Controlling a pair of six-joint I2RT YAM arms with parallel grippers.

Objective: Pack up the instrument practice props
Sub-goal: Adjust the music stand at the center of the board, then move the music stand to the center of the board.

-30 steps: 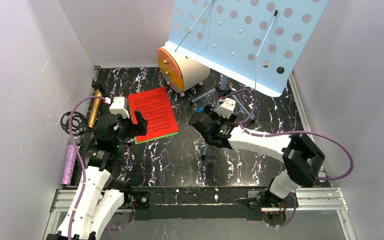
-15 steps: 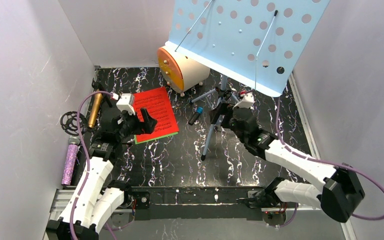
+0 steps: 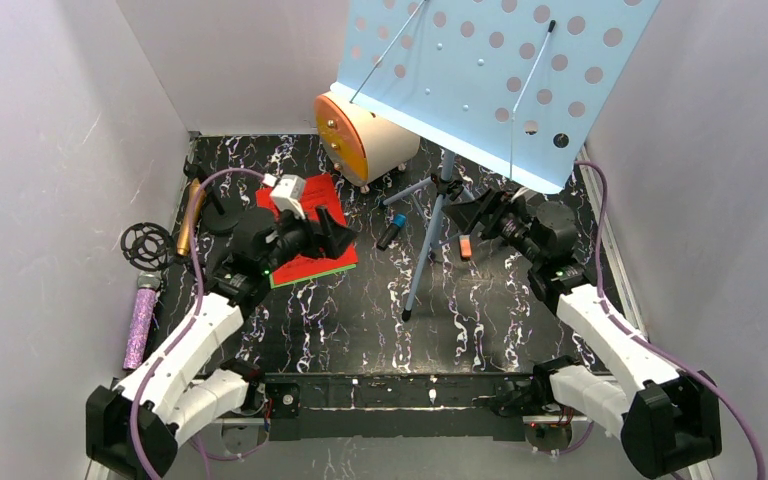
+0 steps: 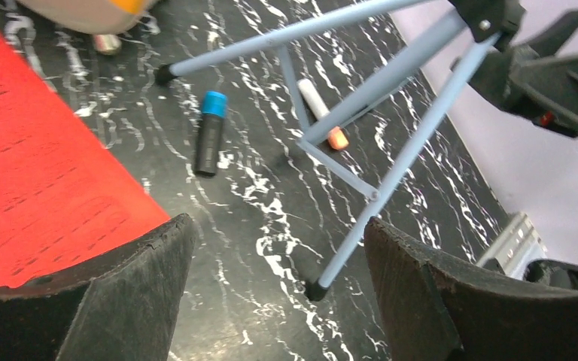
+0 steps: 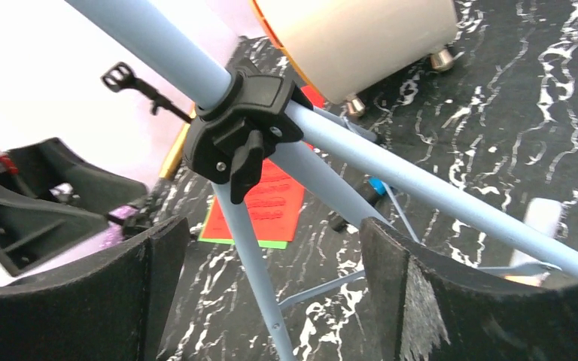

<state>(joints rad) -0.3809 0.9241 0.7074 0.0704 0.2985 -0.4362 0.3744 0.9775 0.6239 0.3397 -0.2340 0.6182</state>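
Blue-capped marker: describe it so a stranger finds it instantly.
Find the big pale-blue perforated stand at the back and follow its tripod legs down to the tabletop. Two short markers lie there: the black blue-capped marker, on the side of the red sheet, is it; the other marker is white and orange.

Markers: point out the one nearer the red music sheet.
The black marker with the blue cap: it lies close beside the red music sheet. The white, orange-tipped marker lies farther off, among the legs of the pale-blue tripod.
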